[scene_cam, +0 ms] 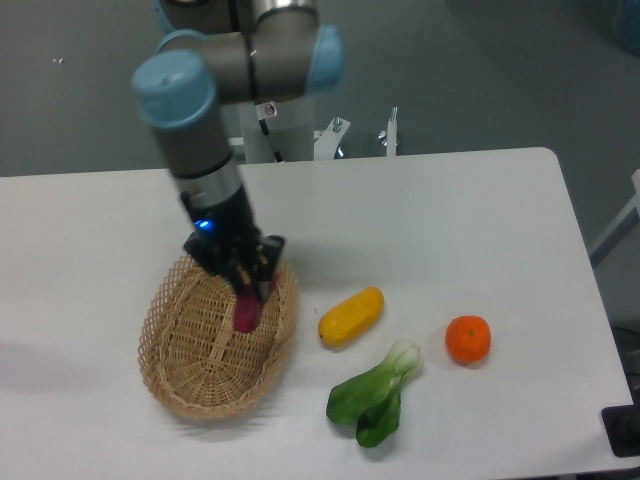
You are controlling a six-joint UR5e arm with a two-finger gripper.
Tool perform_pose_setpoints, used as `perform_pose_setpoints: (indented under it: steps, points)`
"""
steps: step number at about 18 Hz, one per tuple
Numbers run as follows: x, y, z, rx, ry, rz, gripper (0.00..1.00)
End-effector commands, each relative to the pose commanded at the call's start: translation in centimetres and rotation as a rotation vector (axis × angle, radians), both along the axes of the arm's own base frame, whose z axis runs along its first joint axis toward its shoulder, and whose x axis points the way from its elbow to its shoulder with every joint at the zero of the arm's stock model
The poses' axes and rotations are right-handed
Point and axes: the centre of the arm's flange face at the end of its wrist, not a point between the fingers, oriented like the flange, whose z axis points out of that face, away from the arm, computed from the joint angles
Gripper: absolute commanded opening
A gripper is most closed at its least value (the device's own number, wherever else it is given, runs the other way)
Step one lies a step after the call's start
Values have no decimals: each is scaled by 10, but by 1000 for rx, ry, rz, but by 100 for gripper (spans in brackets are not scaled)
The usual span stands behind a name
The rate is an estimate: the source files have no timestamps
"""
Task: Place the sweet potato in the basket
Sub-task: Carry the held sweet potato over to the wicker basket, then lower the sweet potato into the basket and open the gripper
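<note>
The magenta sweet potato is held slantwise at the oval wicker basket, near its upper right part. My gripper is directly above it, its fingers closed on the tuber's upper end. The tuber's top is hidden by the fingers. I cannot tell if its lower end touches the basket floor.
A yellow-orange oblong vegetable lies just right of the basket. A green bok choy lies below it, and a round orange fruit sits further right. The white table ends at the right and front edges.
</note>
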Motion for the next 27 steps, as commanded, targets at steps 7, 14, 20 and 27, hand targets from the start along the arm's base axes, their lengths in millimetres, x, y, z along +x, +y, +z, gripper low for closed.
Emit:
perform_pose_setpoints:
  steps: [7, 14, 20, 27]
  points:
    - [1, 13, -49, -99, -25, -69, 21]
    - [8, 16, -58, -117, -25, -92, 88]
    - [-10, 22, -13, -39, 11, -55, 100]
    - [-109, 14, 57, 49, 80, 13, 100]
